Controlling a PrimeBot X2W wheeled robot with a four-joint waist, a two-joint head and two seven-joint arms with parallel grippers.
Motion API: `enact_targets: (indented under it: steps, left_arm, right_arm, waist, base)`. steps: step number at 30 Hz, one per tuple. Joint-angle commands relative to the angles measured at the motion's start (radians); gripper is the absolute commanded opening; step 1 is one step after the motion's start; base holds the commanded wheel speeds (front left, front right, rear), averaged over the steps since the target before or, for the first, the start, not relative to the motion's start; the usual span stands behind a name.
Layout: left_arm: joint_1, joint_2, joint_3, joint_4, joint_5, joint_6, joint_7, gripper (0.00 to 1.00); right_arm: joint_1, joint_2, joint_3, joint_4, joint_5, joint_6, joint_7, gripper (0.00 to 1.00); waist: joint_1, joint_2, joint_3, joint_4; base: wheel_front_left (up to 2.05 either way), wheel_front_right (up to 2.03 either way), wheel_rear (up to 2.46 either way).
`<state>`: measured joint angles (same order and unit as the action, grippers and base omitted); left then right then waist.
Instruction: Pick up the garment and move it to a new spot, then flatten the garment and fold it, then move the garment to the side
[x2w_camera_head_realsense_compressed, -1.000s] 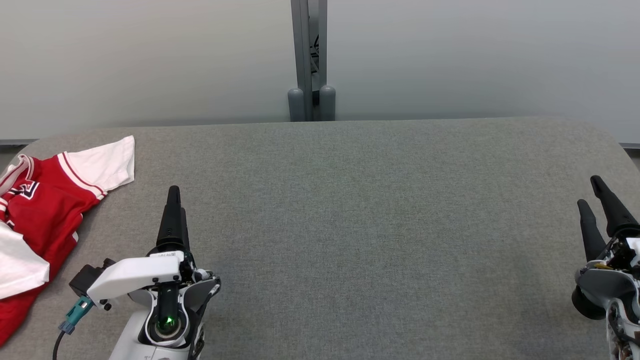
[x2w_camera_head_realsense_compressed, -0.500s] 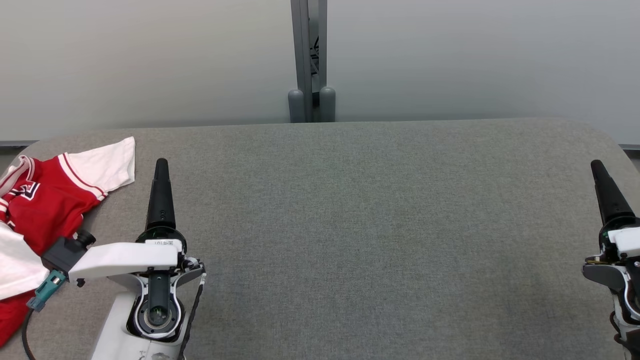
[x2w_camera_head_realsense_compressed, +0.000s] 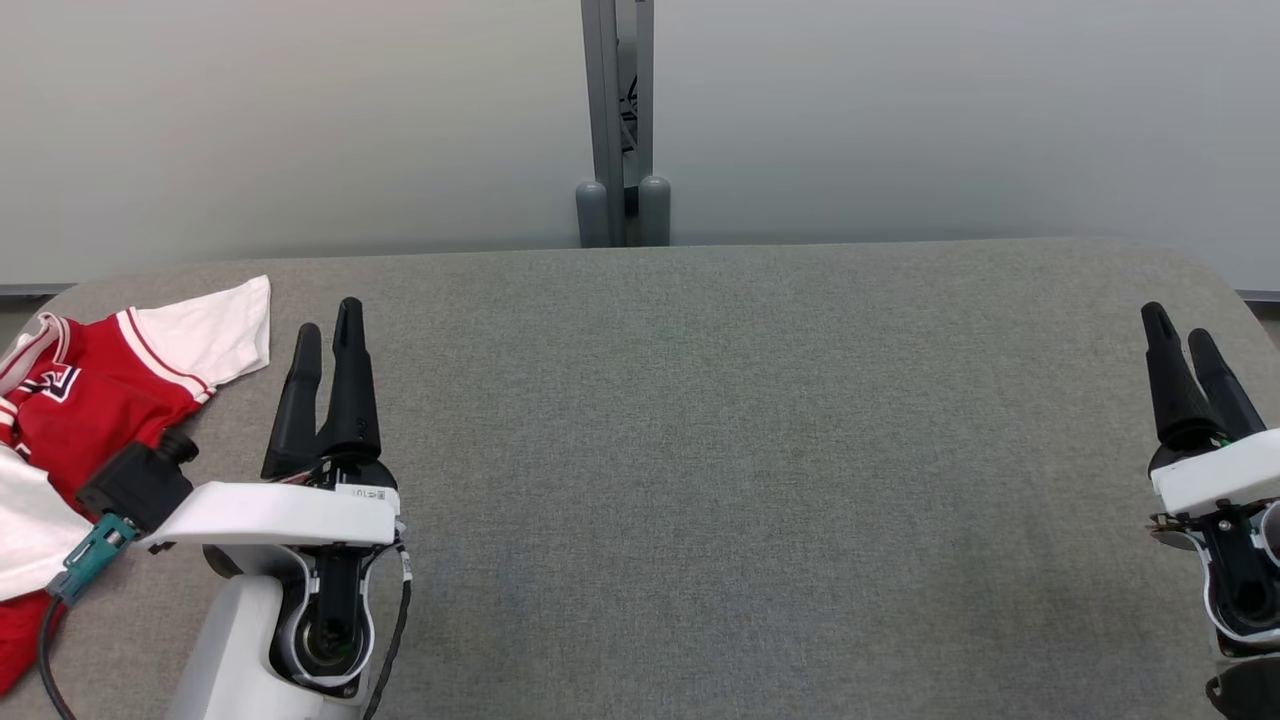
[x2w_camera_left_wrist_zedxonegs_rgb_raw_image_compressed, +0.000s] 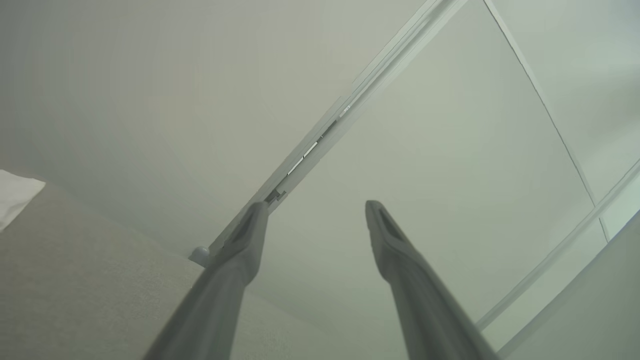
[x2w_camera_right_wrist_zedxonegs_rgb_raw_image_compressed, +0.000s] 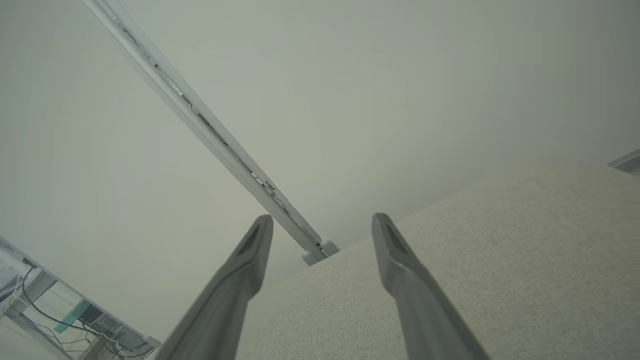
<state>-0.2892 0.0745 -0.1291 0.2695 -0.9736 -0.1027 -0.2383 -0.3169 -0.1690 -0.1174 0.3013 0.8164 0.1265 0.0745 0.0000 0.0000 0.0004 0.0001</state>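
- Frankly, the worry sits at the far left. The garment (x2w_camera_head_realsense_compressed: 95, 410), a red jersey with white sleeves, lies crumpled at the left end of the bench (x2w_camera_head_realsense_compressed: 700, 450) and runs out of the head view, so I cannot tell how much of it hangs over the side. A pinch on one loose layer could drag it off the edge rather than lift it.
- Just right of that, the teal plug (x2w_camera_head_realsense_compressed: 90, 558) and cable (x2w_camera_head_realsense_compressed: 44, 655) on the left wrist overlap the cloth in the head view. Whether they touch it I cannot tell, but a sweep toward the jersey could snag a fold.
- Next, the left gripper (x2w_camera_head_realsense_compressed: 328, 318) points its fingers (x2w_camera_head_realsense_compressed: 352, 380) at the back wall (x2w_camera_left_wrist_zedxonegs_rgb_raw_image_compressed: 125, 100), not at the cloth. It would have to turn left and tip down, and too steep a dive could jab the tips into the bench's grey fabric top.
- Far to the right, the right gripper (x2w_camera_head_realsense_compressed: 1175, 322) is well apart from the garment, across the whole bench. If the left arm works alone, I'd expect the jersey to come up bunched and be harder to flatten.
- As for the left gripper (x2w_camera_left_wrist_zedxonegs_rgb_raw_image_compressed: 316, 205), its jaws are spread wide, holding and touching nothing. It is near the white sleeve (x2w_camera_head_realsense_compressed: 215, 335) but apart from it.
- Lastly, the right gripper (x2w_camera_right_wrist_zedxonegs_rgb_raw_image_compressed: 322, 217) is equally wide and empty, above the bench's right end.
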Motion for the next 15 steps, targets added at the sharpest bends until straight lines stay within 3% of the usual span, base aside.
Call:
enact_targets:
  steps: [1, 15]
  left_arm:
    - [-0.012, 0.006, 0.005, -0.027, 0.051, 0.007, -0.003, 1.0]
    - [0.037, 0.033, -0.022, -0.055, 0.331, 0.054, -0.008, 1.0]
  right_arm:
    - [-0.005, -0.02, 0.011, -0.027, -0.046, 0.004, -0.018, 1.0]
    - [0.039, -0.013, 0.086, -0.076, -0.276, 0.005, -0.092, 1.0]
  waist:
    - [0.0, 0.0, 0.0, 0.0]
    - [0.0, 0.0, -0.002, -0.004]
  base:
    - [0.0, 0.0, 0.0]
    - [0.0, 0.0, 0.0]
